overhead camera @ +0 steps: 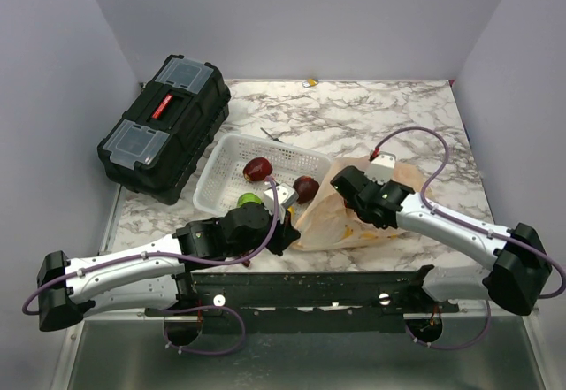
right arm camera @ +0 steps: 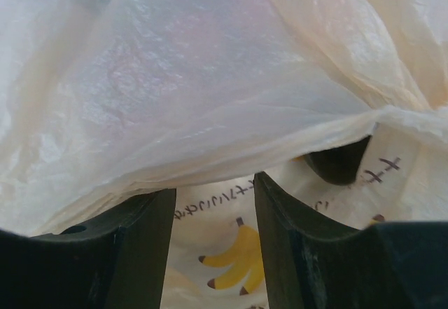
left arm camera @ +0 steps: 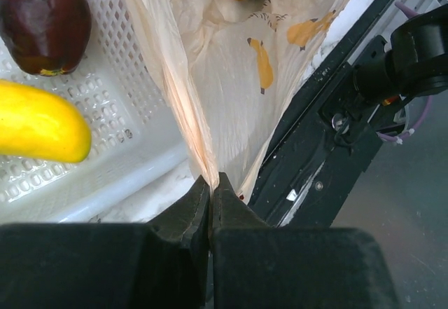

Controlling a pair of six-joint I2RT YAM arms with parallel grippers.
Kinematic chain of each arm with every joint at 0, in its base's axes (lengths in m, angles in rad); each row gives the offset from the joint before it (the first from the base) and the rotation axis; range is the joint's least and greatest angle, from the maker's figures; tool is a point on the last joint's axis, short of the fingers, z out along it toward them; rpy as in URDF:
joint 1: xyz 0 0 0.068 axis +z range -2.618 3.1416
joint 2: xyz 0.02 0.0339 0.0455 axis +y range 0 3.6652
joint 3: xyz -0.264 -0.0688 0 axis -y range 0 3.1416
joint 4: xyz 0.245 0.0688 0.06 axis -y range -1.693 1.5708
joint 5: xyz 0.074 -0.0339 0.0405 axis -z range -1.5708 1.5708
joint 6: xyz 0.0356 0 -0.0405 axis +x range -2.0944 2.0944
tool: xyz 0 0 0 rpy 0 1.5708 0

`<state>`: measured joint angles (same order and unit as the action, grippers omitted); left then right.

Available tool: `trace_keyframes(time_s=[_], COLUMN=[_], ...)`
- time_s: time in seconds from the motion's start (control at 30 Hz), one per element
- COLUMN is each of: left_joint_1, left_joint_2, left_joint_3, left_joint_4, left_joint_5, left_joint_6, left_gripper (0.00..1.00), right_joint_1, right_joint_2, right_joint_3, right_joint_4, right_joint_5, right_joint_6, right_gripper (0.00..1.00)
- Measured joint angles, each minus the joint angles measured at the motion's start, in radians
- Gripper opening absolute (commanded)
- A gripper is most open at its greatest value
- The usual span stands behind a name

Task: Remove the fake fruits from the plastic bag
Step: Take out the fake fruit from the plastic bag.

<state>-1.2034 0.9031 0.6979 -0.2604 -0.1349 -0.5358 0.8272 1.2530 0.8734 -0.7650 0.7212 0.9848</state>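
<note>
The pale peach plastic bag (overhead camera: 354, 217) lies on the marble table right of the white basket (overhead camera: 223, 153). My left gripper (overhead camera: 287, 228) is shut on the bag's near edge; the left wrist view shows the film (left arm camera: 231, 78) pinched between the closed jaws (left arm camera: 211, 185). My right gripper (overhead camera: 348, 185) is open at the bag's top; in the right wrist view the bag film (right arm camera: 196, 78) drapes over its fingers (right arm camera: 214, 200). Two dark red fruits (overhead camera: 257, 169) (overhead camera: 306, 187) and a green one (overhead camera: 248, 200) are in the basket. A yellow fruit (left arm camera: 38, 123) lies there too.
A black toolbox (overhead camera: 168, 125) stands at the back left, close to the basket. A dark metal rail (overhead camera: 309, 288) runs along the near edge between the arm bases. A dark rounded shape (right arm camera: 339, 162) shows under the film in the right wrist view.
</note>
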Motion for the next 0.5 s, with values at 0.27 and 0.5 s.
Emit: trace_keyframes(time_s=[0.27, 0.5], left_joint_1=[0.000, 0.000], left_joint_2=[0.006, 0.013], left_joint_3=[0.000, 0.000], left_joint_4=[0.005, 0.004], left_joint_5=[0.037, 0.052], left_joint_6=[-0.003, -0.003], left_gripper=[0.00, 0.00], right_joint_1=[-0.003, -0.031], right_joint_2=[0.042, 0.078], right_joint_3=[-0.034, -0.099], right_joint_4=[0.237, 0.447], right_joint_5=[0.023, 0.033], right_joint_6=[-0.122, -0.188], right_gripper=[0.53, 0.53])
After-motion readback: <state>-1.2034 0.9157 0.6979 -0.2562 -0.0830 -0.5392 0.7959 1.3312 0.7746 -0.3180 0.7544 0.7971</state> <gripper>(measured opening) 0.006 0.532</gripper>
